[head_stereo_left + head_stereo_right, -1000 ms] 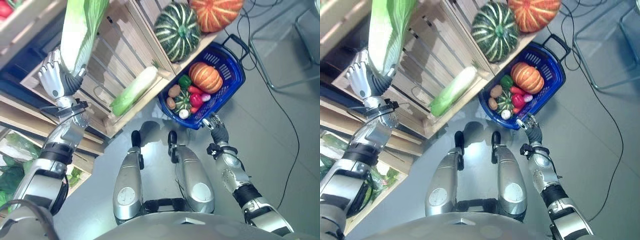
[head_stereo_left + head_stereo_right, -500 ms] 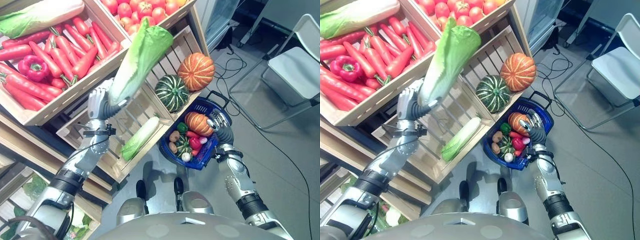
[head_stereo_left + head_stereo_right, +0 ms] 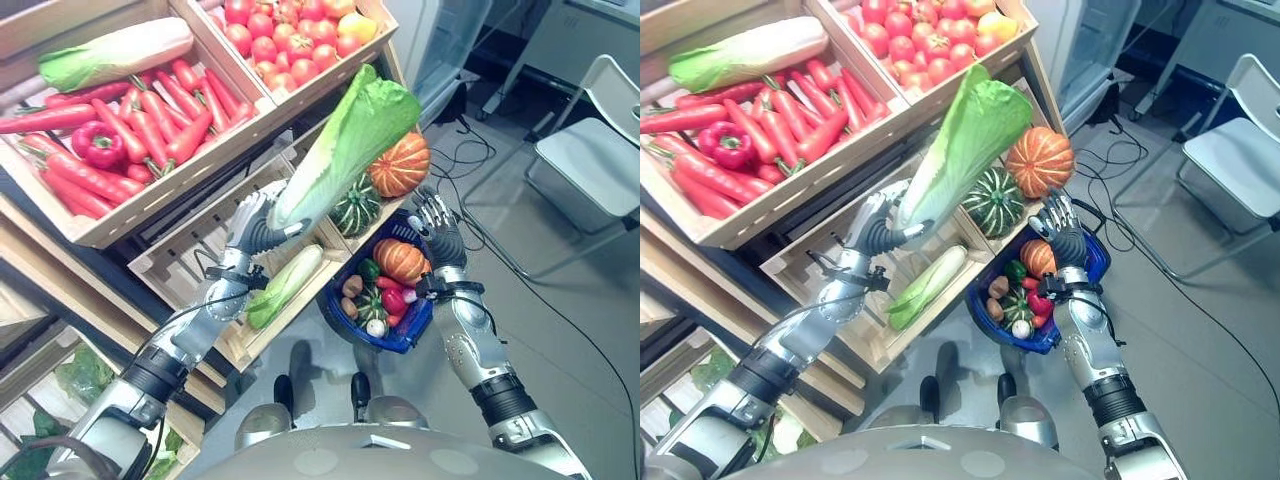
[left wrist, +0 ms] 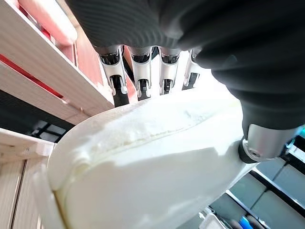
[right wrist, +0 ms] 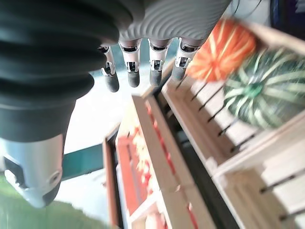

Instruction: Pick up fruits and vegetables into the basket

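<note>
Fingers (image 4: pixel 143 71) of your left hand (image 3: pixel 255 222) stay curled round the long pale-green cabbage (image 3: pixel 345 150), now swung nearer the blue plastic basket (image 3: pixel 428 312); right hand (image 3: pixel 1062 232) open.

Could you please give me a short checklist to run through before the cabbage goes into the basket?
1. Left hand grips the cabbage at its white base: ok.
2. Cabbage lifted out of the crate: ok.
3. Cabbage over the basket: not ok, it hangs in front of the striped squash.
4. Room in the basket: cannot tell; a pumpkin and small vegetables already fill much of it.
5. Right hand out of the drop path: not ok, it hovers open above the basket.
</note>
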Controlling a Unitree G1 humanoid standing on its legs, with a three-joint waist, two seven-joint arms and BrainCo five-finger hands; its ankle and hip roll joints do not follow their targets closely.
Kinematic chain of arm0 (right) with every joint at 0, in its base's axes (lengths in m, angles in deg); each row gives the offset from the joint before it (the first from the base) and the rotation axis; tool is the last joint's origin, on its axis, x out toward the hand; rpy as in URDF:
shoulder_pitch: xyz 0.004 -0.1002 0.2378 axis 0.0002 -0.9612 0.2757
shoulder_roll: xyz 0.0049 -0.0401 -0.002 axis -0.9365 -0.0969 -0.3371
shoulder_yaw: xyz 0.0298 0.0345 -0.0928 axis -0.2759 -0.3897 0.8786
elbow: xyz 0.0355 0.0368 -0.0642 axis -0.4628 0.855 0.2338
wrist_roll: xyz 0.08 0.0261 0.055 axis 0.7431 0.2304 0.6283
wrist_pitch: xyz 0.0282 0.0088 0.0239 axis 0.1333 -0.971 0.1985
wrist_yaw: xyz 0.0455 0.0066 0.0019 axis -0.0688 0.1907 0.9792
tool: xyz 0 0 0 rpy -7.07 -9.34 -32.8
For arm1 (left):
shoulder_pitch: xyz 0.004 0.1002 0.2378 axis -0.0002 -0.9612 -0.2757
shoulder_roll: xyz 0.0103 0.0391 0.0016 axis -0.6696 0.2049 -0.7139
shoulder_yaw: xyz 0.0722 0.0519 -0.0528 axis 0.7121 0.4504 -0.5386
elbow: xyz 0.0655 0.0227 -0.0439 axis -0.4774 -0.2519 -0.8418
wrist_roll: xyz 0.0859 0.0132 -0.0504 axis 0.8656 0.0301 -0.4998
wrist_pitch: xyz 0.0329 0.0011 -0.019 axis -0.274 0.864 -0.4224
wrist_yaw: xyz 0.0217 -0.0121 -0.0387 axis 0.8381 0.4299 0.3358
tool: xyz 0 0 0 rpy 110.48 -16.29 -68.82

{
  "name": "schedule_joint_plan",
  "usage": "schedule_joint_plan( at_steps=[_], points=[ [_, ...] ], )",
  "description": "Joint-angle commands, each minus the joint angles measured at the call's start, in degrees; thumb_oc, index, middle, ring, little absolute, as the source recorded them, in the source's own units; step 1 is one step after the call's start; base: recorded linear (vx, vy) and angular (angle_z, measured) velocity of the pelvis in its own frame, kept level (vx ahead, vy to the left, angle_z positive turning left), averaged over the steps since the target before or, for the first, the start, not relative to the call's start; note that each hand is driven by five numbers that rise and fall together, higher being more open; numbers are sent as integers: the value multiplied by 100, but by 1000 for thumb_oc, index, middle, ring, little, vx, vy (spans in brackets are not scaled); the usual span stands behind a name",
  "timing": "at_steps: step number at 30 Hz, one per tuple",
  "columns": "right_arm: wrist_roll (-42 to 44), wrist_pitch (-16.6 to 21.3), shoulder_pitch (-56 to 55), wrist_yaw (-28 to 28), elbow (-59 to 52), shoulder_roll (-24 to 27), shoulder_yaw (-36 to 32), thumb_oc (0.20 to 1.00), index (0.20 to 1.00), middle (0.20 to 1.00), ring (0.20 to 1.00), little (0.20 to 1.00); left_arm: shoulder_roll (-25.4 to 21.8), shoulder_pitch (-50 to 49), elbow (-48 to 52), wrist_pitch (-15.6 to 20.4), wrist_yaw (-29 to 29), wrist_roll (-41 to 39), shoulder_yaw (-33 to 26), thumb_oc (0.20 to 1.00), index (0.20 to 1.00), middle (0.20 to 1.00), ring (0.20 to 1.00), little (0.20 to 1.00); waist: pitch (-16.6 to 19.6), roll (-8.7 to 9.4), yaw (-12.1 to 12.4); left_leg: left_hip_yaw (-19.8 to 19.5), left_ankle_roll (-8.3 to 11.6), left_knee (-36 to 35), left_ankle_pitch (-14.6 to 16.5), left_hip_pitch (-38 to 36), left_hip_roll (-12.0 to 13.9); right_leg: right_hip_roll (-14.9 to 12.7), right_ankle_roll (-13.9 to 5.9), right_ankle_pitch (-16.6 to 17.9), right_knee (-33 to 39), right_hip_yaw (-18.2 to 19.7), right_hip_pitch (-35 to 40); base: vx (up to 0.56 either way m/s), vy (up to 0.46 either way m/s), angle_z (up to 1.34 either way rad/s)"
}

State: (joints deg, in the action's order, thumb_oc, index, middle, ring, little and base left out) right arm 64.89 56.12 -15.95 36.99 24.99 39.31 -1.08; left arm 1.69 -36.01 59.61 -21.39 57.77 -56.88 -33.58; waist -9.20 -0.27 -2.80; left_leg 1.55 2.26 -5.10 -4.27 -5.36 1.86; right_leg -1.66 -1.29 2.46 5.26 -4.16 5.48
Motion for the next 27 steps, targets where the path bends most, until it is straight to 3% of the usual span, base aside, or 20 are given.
schedule_joint_plan(
  at_steps=[1,15,27],
  points=[
    [234,391,104,378,-414,75,57,1000,1000,1000,1000,1000,-91,180,499,785,338,-551,-136,200,200,200,200,200,347,172,108,-102,-309,37,496,91,-321,-119,-285,-75,-161,-37,-103,20,-18,5],
    [663,391,371,846,-405,168,321,1000,1000,1000,1000,1000,-185,122,828,1025,1665,-1180,208,200,200,200,200,200,550,120,137,28,-303,10,550,-1,-269,-118,-328,-76,-34,8,0,2,-1,0],
    [1176,471,552,1402,-855,314,342,1000,1000,1000,1000,1000,-303,81,712,478,2576,-1428,427,200,200,200,200,200,593,76,114,95,-310,10,547,5,-242,-127,-364,-67,-28,69,-24,-1,0,-1]
  ],
)
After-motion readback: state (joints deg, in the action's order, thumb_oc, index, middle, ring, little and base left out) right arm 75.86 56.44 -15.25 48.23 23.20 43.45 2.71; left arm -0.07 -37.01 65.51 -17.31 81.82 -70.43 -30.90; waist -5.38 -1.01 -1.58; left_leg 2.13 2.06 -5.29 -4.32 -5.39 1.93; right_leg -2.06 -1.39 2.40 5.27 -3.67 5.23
